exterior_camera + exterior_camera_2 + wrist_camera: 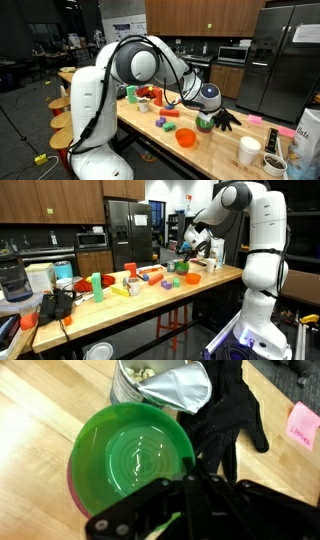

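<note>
The fingers (160, 500) are drawn narrow, pinching the green bowl (130, 450) by its near rim, the thin wall being the only edge to grip. It sits nested in a pink bowl (71, 485) on the surface (40, 420), beside an opened can (140, 385) and a black glove (235, 415).

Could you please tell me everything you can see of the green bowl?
The green bowl is round, glossy, translucent plastic by its look, empty, with faint rings on its floor. It sits upright, nested in a pink bowl whose rim peeks out beneath, on the wooden table. The gripper has its jaws shut on its rim; a can and a black glove lie just beyond.
</note>
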Robot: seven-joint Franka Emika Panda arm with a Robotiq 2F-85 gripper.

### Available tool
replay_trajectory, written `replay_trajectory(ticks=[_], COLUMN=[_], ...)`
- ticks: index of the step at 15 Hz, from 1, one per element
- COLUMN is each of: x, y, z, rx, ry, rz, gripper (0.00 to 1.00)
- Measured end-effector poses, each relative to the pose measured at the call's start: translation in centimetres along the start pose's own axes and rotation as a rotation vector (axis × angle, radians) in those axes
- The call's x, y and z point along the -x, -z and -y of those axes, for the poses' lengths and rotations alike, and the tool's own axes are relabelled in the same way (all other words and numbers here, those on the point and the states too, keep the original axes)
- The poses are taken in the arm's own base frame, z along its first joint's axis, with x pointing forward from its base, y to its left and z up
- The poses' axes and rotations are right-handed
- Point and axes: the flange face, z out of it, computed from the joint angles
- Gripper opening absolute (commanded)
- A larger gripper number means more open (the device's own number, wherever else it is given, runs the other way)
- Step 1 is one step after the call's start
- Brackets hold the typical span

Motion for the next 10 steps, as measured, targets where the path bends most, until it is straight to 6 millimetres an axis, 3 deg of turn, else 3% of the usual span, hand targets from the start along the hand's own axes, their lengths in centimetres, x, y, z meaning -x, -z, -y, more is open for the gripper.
replay_trajectory(ticks=[6,10], x=[0.1,0.1], y=[0.4,2.2], z=[0.5,1.0], rx=[-0.021,-0.105], ry=[0.008,0.031], rz=[-0.011,-0.055], gripper=[0.01,0.01])
